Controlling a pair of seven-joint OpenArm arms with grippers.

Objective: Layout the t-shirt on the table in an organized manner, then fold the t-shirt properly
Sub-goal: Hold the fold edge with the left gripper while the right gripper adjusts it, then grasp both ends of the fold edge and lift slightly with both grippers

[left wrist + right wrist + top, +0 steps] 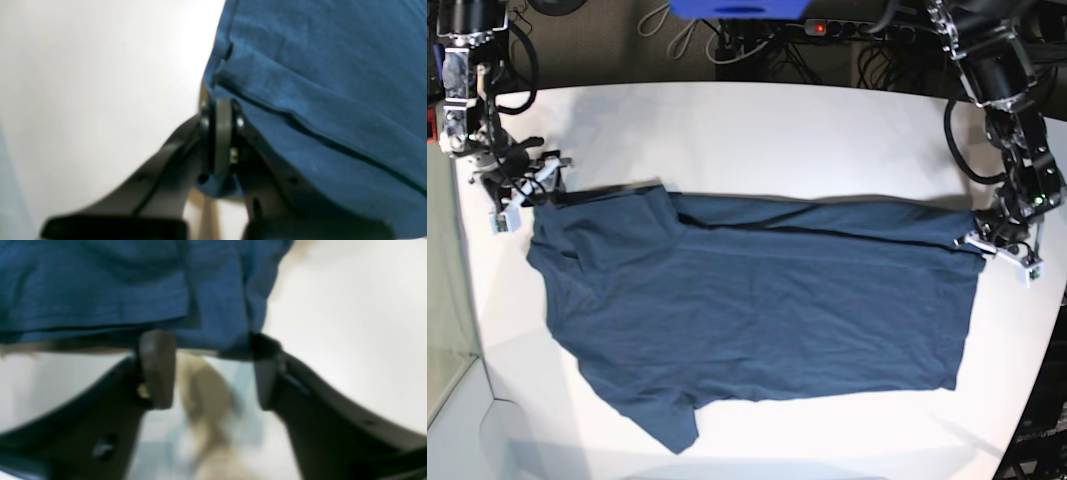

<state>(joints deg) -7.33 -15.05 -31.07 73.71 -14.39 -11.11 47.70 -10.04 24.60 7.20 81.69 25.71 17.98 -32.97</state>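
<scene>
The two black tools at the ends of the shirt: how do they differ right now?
The left tool is pinched shut on the dark navy-blue cloth t-shirt at its hem corner; the right tool stands open, its pads either side of the shirt's edge by the sleeve. Both sit low over the white smooth-topped table.

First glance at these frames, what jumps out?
The navy t-shirt sprawls across the white table, one long edge folded over. The left end effector pinches its corner at base view's right; the right end effector straddles the opposite corner, jaws apart.
</scene>
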